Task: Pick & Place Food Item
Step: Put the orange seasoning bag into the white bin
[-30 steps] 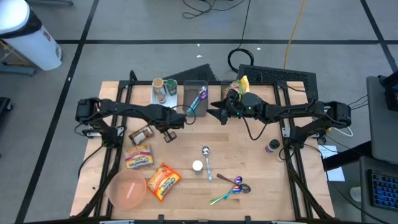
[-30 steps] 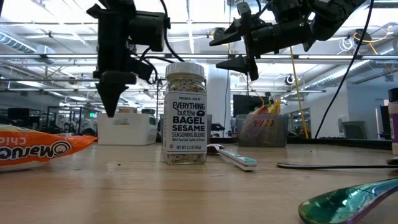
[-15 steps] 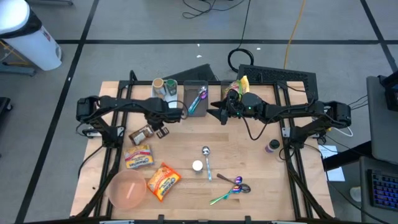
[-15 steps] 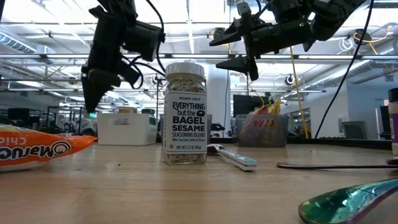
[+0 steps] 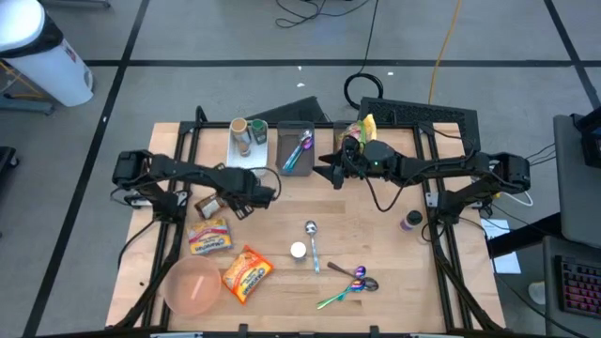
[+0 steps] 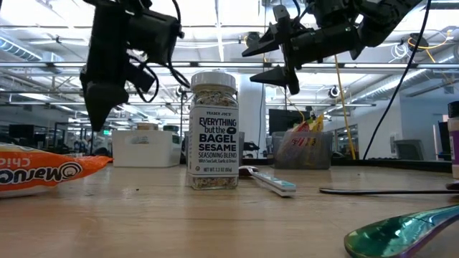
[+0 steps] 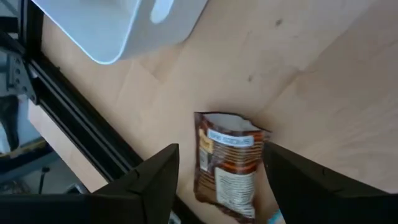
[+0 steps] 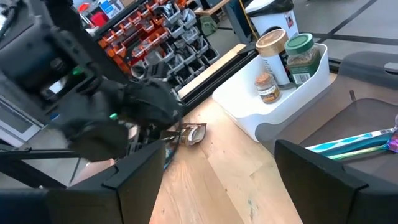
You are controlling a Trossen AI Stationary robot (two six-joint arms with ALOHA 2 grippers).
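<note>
Two arms share the worktop (image 5: pixel 376 253), but only the left gripper (image 5: pixel 237 205) is on the job: it hangs over the left half of the worktop with its fingers (image 7: pixel 152 180) spread apart and nothing between them, and through the wrist camera the small brown snack packet (image 7: pixel 228 163) sits framed squarely in the gap. That packet lies flat on the wood near the left edge, just below the white bin (image 5: pixel 250 141) of spice jars at the back edge and above the yellow noodle packet (image 5: pixel 208 237). The step in hand looks like the approach for the pick, and doing it well means coming straight down with the packet centred, fingers straddling its narrow width rather than its length, since a flat foil pouch offers little to pinch. Lowering until the tips almost meet the wood, then closing on the crimped middle, should keep it from sliding out. A tilted descent risks pushing the packet toward the black frame rail (image 7: pixel 93 149) at the edge. The right gripper (image 5: pixel 331 172) waits with its fingers wide apart, raised near the back edge beside the grey utensil tray (image 5: pixel 294 141).
</note>
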